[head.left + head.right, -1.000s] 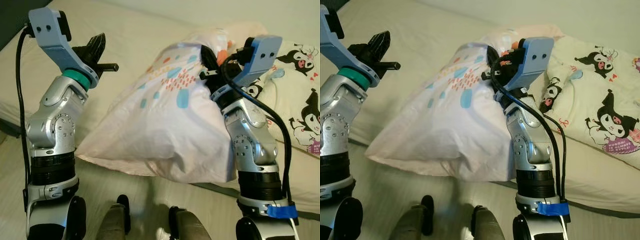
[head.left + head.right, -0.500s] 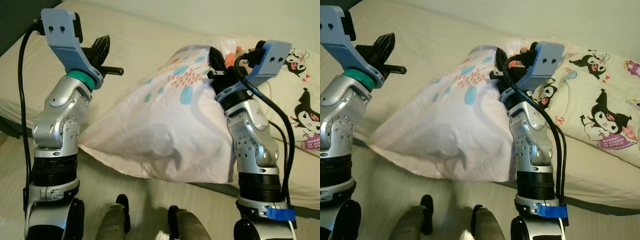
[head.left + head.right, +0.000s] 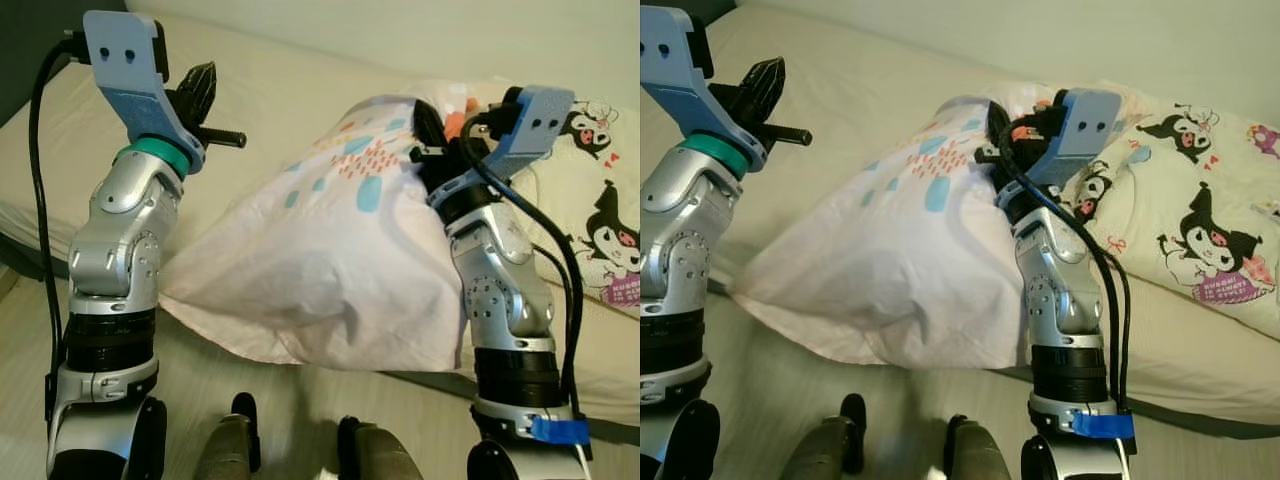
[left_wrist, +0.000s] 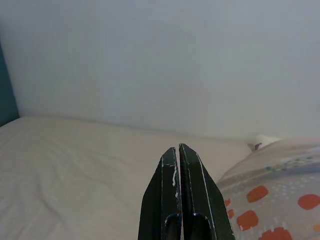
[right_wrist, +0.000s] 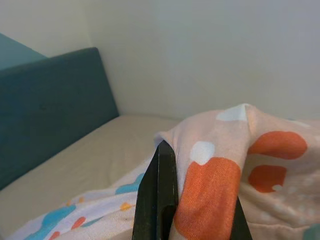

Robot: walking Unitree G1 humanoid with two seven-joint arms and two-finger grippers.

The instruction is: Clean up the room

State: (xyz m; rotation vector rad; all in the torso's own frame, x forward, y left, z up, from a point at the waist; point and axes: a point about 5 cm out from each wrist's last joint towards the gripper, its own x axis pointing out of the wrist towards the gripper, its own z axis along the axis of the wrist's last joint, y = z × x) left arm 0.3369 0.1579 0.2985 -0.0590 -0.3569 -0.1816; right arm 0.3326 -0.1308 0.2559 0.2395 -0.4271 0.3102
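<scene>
A white pillow with blue and orange spots hangs over the bed's front edge, held up at its top corner. My right gripper is shut on that corner; in the right wrist view the spotted cloth drapes over one black finger. My left gripper is raised over the mattress to the left of the pillow, apart from it, shut with nothing in it. The left wrist view has its two fingers pressed together, with the pillow off to one side.
The cream mattress stretches to the back wall. A cream blanket printed with black cartoon figures lies at the right. A dark teal headboard stands at the bed's left end. My own feet are on the pale floor.
The pillow stays in my right gripper, its hanging bulk shifting slightly. My left arm has risen a little. The view has shifted slightly.
</scene>
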